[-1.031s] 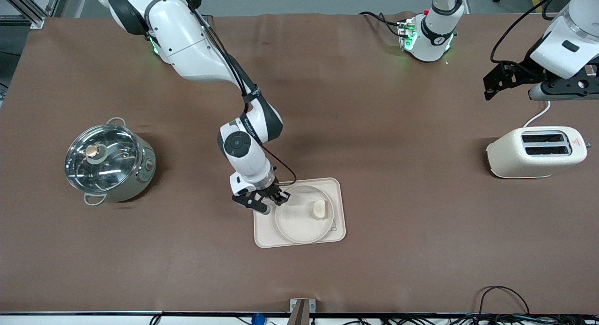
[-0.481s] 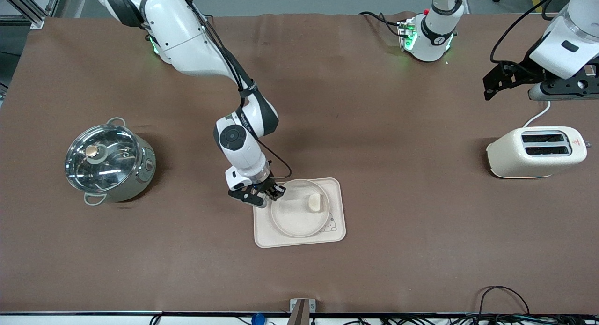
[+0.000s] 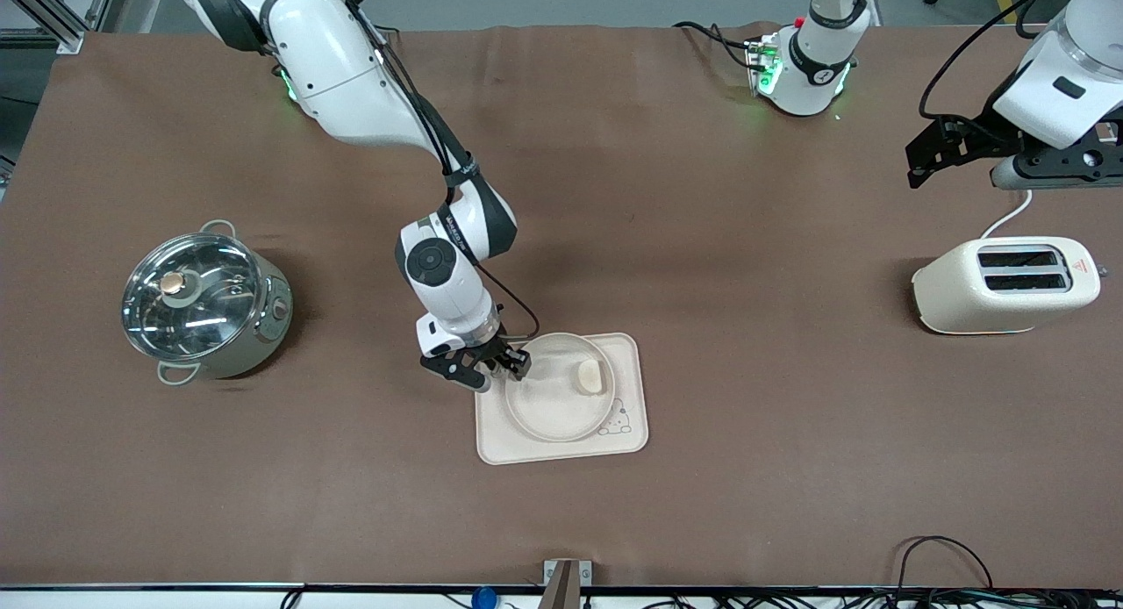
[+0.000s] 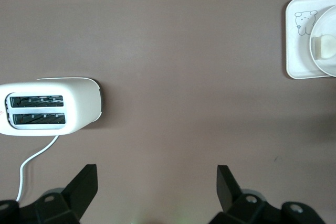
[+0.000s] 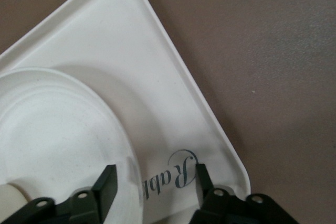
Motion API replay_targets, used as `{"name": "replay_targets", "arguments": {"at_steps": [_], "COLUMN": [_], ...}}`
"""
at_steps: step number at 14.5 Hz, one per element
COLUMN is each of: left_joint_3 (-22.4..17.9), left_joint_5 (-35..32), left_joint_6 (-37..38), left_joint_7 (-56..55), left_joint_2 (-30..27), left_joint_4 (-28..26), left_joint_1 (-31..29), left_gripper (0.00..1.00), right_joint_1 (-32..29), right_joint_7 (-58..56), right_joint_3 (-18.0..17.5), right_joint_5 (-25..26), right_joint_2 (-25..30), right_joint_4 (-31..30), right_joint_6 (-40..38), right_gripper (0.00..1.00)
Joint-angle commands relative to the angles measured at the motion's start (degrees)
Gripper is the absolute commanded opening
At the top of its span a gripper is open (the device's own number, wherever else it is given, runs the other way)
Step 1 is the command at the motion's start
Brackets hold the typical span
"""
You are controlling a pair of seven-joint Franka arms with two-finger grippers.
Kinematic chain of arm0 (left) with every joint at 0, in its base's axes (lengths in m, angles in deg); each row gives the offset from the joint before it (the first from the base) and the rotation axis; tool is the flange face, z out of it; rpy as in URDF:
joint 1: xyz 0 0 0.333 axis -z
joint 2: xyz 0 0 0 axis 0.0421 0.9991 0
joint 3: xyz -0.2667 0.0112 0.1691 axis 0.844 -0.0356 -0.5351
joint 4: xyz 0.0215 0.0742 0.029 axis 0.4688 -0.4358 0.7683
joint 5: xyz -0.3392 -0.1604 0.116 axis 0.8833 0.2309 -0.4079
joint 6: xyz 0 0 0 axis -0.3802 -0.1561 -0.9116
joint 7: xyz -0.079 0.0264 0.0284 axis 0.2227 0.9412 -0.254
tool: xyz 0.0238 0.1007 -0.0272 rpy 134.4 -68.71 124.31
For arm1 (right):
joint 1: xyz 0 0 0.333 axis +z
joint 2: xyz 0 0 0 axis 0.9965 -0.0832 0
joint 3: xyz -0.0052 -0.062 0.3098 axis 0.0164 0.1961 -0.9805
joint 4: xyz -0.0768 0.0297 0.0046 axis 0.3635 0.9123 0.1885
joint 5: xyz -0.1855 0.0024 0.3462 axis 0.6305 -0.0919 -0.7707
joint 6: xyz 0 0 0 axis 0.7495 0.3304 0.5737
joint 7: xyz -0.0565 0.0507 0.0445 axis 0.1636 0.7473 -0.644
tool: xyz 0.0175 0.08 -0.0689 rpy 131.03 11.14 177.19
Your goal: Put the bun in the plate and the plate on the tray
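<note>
Plate (image 3: 558, 388), a round shallow cream-white dish, has slid across the cream rectangular tray (image 3: 632, 359) over the last second, toward the right arm's end of the surface, so the little rabbit drawing at the tray's corner now shows where it was covered before. The right tool (image 3: 500, 368) hangs at the plate's rim with its fingers parted either side of that rim and a gap showing, so I'd judge it released rather than clenched. That suggests the placing is about done. The small cream-white bun (image 3: 590, 378) lies in the plate, its long axis running roughly toward the front camera. The left tool (image 4: 156, 187) waits spread open above the white two-slot toaster (image 3: 1005, 285).
</note>
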State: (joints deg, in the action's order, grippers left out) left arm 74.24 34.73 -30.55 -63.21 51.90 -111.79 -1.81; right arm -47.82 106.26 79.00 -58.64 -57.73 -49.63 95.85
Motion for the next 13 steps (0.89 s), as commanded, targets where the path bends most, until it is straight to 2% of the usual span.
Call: {"name": "replay_targets", "arguments": {"at_steps": [1,2,5,9,13], "left_joint_3": [0.0,0.0,0.1,0.4,0.7], "left_joint_5": [0.8,0.8,0.8,0.8,0.8], "left_joint_6": [1.2,1.7,1.8,2.6,2.6], "left_joint_7": [1.0,1.0,1.0,0.9,0.6], "left_joint_2": [-0.1,-0.1,-0.2,-0.6,-0.7], "left_joint_4": [0.5,0.7,0.6,0.6,0.4], "left_joint_1": [-0.2,-0.1,0.0,0.0,0.0], "left_gripper": [1.0,1.0,1.0,1.0,1.0], "right_joint_1": [-2.7,-3.9,-5.4,-7.6,-8.4], "right_joint_7": [0.5,0.2,0.5,-4.6,-10.9], "right_joint_3": [-0.5,-0.5,-0.4,-0.2,0.8], "right_joint_5": [-0.5,-0.4,0.2,0.6,1.1], "right_joint_2": [2.6,3.5,5.6,10.8,19.3], "right_joint_4": [-0.5,-0.5,3.1,3.1,3.2], "right_joint_6": [-0.9,-2.7,-15.6,-27.0,-44.8], "right_gripper": [1.0,1.0,1.0,1.0,1.0]}}
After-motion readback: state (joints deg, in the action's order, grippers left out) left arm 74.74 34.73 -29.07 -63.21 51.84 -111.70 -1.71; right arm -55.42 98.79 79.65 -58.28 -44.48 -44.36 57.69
